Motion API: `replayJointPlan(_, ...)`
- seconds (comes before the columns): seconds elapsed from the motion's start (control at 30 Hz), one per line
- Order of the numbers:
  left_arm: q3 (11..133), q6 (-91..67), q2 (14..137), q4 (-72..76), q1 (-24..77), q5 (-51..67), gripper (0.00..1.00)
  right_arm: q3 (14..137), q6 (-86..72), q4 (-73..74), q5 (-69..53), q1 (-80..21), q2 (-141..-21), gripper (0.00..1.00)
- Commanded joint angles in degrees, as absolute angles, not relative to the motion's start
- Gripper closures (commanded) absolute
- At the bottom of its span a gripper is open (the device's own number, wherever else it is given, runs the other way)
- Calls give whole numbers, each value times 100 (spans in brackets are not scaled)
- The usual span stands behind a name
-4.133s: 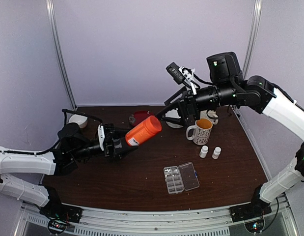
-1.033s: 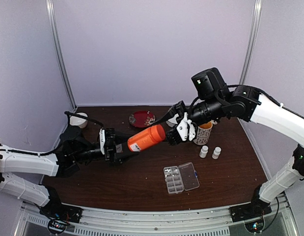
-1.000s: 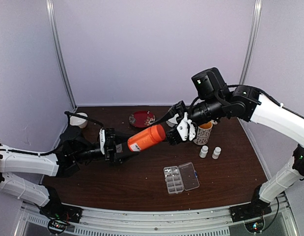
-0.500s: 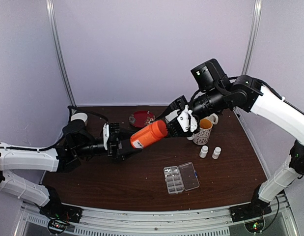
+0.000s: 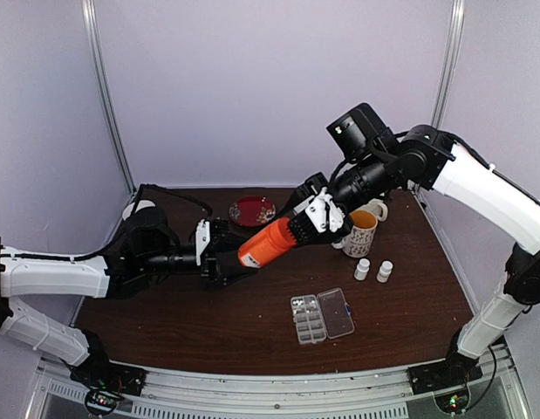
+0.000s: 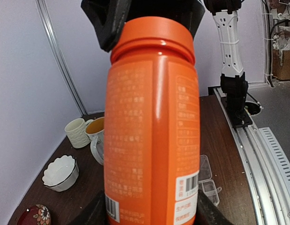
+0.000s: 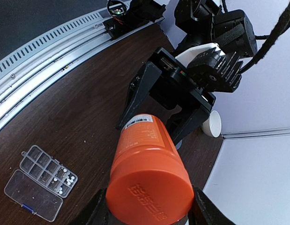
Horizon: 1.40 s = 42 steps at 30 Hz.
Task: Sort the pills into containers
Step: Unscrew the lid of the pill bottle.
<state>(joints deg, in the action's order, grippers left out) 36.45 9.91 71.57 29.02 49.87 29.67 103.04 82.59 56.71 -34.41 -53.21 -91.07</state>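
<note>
Orange bottle (image 5: 268, 243) hangs in the air between both grippers: the left gripper (image 5: 233, 257) is clamped on its bottom end, the right gripper (image 5: 310, 224) is clamped around its cap (image 7: 152, 194). Below the right gripper, on the table (image 5: 208, 323), the clear pill box (image 5: 339, 312) lies with open lid; the pills (image 7: 60, 176) sit in some of its containers (image 7: 39, 164).

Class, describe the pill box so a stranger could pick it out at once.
On the dark table, look right of centre. In front of two small white bottles, toward the camera, lies the pill box. Only it is flat, clear and compartmented, lid open.
</note>
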Motion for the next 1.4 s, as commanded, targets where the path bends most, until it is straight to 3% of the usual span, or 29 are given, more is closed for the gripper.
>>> replayJointPlan(0.0,3806,895,7217,3033,4948,2628,100,10481,8389,5717,-3770,-5432,-9151,78)
replayJointPlan(0.13,3675,807,7192,3300,4948,2642,100,10389,8403,5696,-3726,-5432,-9106,69)
replayJointPlan(0.2,3621,767,7183,3441,4948,2665,100,10396,8367,5697,-3719,-5432,-9123,57)
replayJointPlan(0.27,3580,748,7181,3548,4948,2680,100,10414,8323,5688,-3718,-5432,-9135,43)
replayJointPlan(0.33,3556,746,7188,3599,4948,2693,100,10398,8268,5666,-3703,-5432,-9140,12)
replayJointPlan(0.37,3540,747,7175,3613,4948,2700,100,10398,8236,5647,-3689,-5427,-9133,2)
replayJointPlan(0.77,3442,755,7131,3678,4948,2684,100,9947,7442,4978,-4077,-5231,-8670,0)
replayJointPlan(0.87,3423,770,7113,3691,4946,2653,100,9358,5905,3750,-4166,-5186,-8222,0)
replayJointPlan(1.03,3402,821,7061,3692,4948,2584,100,8172,2579,1488,-3313,-5199,-7374,0)
replayJointPlan(1.17,3393,880,7011,3684,4948,2550,100,8325,689,1808,-2544,-5204,-7194,0)
replayJointPlan(1.37,3388,931,6967,3700,4948,2512,100,9266,-582,4036,-2493,-5118,-7691,0)
